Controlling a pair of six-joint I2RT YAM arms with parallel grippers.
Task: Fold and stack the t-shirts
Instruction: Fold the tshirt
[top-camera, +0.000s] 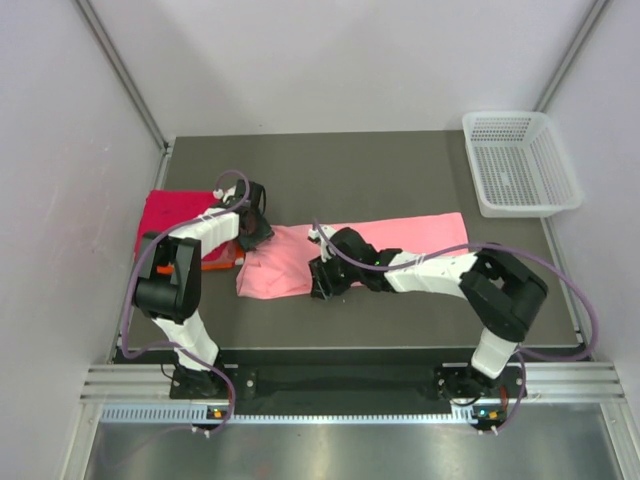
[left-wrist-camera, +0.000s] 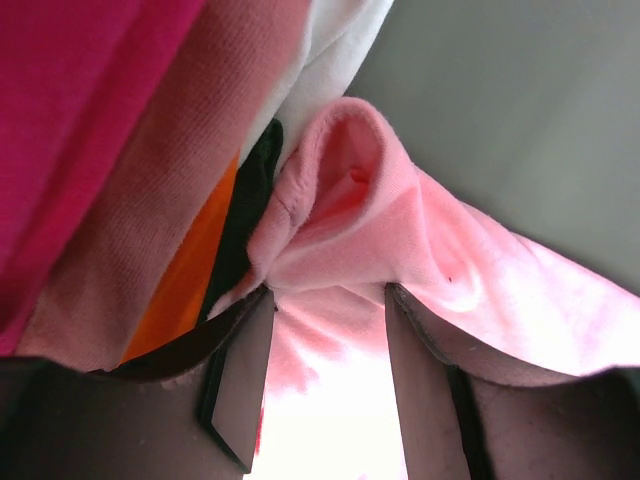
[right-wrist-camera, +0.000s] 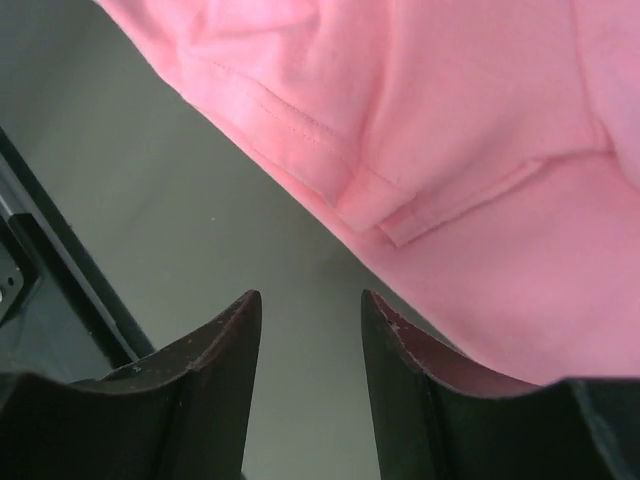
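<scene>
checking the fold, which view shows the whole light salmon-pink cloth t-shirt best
Top external: the light salmon-pink cloth t-shirt shows nearly whole. Left wrist shows one bunched fold, right wrist only a hemmed edge.

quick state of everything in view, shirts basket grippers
pink t-shirt: laid out as a long strip, left end bunched up
magenta-red t-shirt: folded, top of the left stack
orange t-shirt: folded, lower in that stack
basket: upright, empty
left gripper: pink cloth between its fingers, grip unclear
right gripper: open, empty
</scene>
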